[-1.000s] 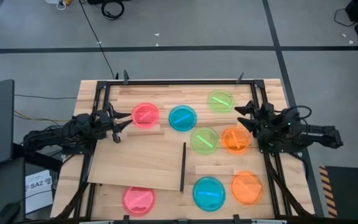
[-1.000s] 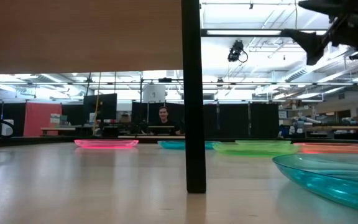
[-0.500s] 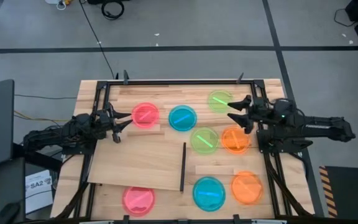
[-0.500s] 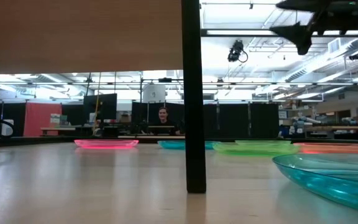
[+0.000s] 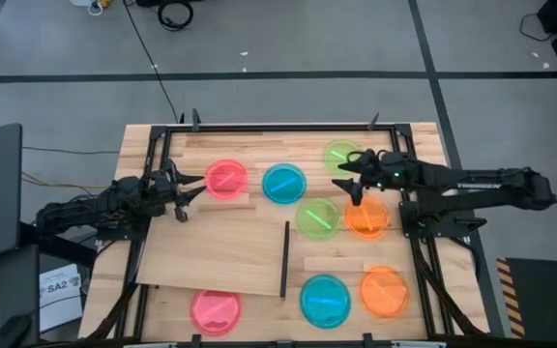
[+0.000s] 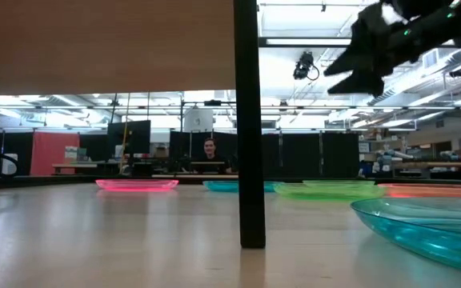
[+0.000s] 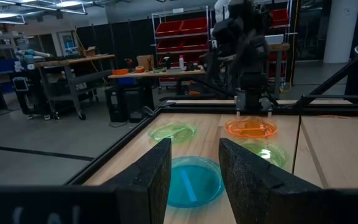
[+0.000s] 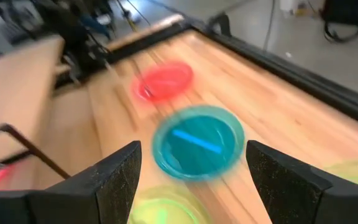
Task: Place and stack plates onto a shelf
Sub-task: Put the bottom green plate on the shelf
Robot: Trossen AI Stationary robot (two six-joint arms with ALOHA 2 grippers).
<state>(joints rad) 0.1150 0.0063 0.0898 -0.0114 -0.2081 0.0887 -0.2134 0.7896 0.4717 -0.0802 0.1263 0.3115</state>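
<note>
Glossy translucent plastic plates [image 5: 283, 184] on matt plank-grained wooden tabletop [image 5: 259, 145]; smooth pale plywood shelf [image 5: 216, 246].

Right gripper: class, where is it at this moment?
In the high view, the right gripper hangs open over the table's far right, between two green plates.

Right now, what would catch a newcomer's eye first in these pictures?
The bright plates scattered over the tabletop: a pink plate and a blue plate toward the far side, more in green and orange on the right. The pale shelf lies bare beside its black strip. The right tool hangs open above the plates, while the left tool waits open by the pink plate.
</note>
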